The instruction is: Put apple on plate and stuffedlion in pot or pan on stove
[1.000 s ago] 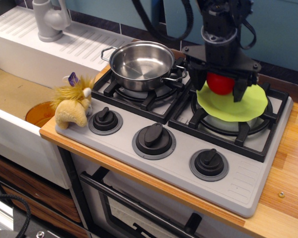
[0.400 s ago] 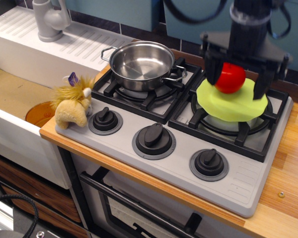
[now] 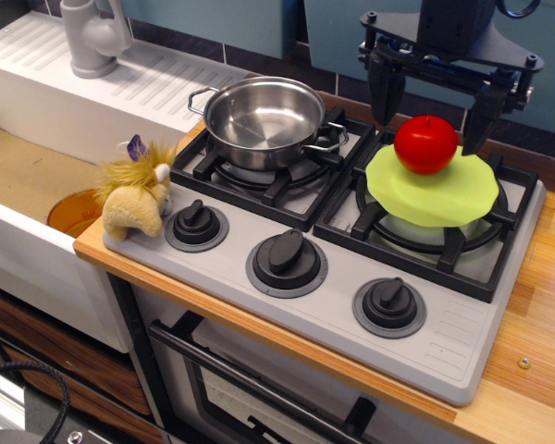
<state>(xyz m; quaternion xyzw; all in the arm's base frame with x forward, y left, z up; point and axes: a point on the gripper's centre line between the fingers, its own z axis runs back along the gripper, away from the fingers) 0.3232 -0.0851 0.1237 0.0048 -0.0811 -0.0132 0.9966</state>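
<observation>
Single-arm kitchen scene, oblique view from above. The apple [image 3: 425, 144] — glossy, bright red, round — sits on the lime-green plate [image 3: 433, 192], which lies across the black grate of the right-hand burner of the grey stove [image 3: 351, 277]. Above the fruit hangs the gripper [image 3: 429, 109], its two dark fingers [image 3: 382, 88] spread wide, one on either side of the apple and clear of it; nothing is held. The first half of the task therefore reads as done.

The stuffed lion [image 3: 139, 196] stands on the stove's front left corner, close to the leftmost knob [image 3: 195, 222], its shaggy yellow mane and purple tuft turned toward the cooktop. The stainless-steel pot [image 3: 264, 120], empty, rests on the left rear burner, with wire loop handles at its sides. An orange disc [image 3: 72, 213] lies lower down in the sink basin [image 3: 28, 176], behind the lion; a grey tap [image 3: 92, 37] stands at the back.

Handling, as judged — the lion looks light, soft and compressible, unlikely to slip or break, so a firm pinch should be safe. The plump tan body below the mane appears the best place to take hold; the mane alone is loose pile and might pull free. The pot's open mouth is wide, so release from above should suffice.
</observation>
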